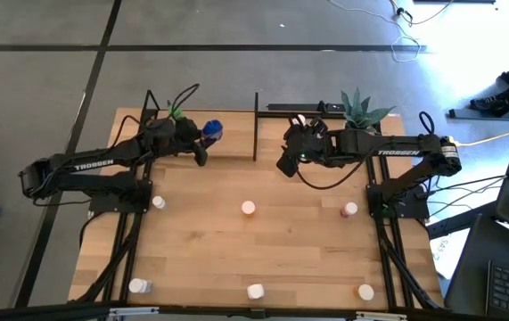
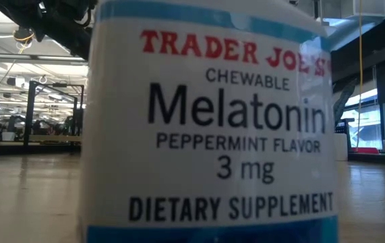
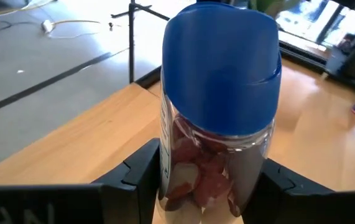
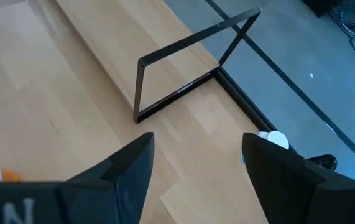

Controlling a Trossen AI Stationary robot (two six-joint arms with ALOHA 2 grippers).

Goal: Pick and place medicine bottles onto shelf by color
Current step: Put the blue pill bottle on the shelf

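My left gripper (image 1: 203, 145) is shut on a blue-capped clear bottle (image 1: 212, 131) of reddish pieces, over the left part of the shelf (image 1: 236, 134), a light-wood board with thin black posts at the table's far side. My right gripper (image 1: 286, 163) is open and empty by the shelf's middle post; a white-capped bottle (image 4: 273, 138) stands just beside one finger, apart from it. Loose bottles stand on the table: white (image 1: 159, 203), white-capped (image 1: 249, 208) orange, pink (image 1: 350, 209), white (image 1: 138, 286), white (image 1: 255, 291), orange (image 1: 365, 292). My left gripper pinches the bottle's clear body (image 3: 183, 168) between its two fingers (image 3: 141, 171), below the blue cap (image 3: 221, 68). The bottle stands upright in the hold, cap up. Its bottom is hidden by the gripper, so I cannot tell whether it rests on the shelf.
A potted green plant (image 1: 359, 111) stands at the shelf's right end. A black shelf frame (image 4: 189, 68) stands ahead of my right gripper. A large melatonin bottle (image 2: 212, 128) fills the low view. Cables and floor lie beyond the table's far edge.
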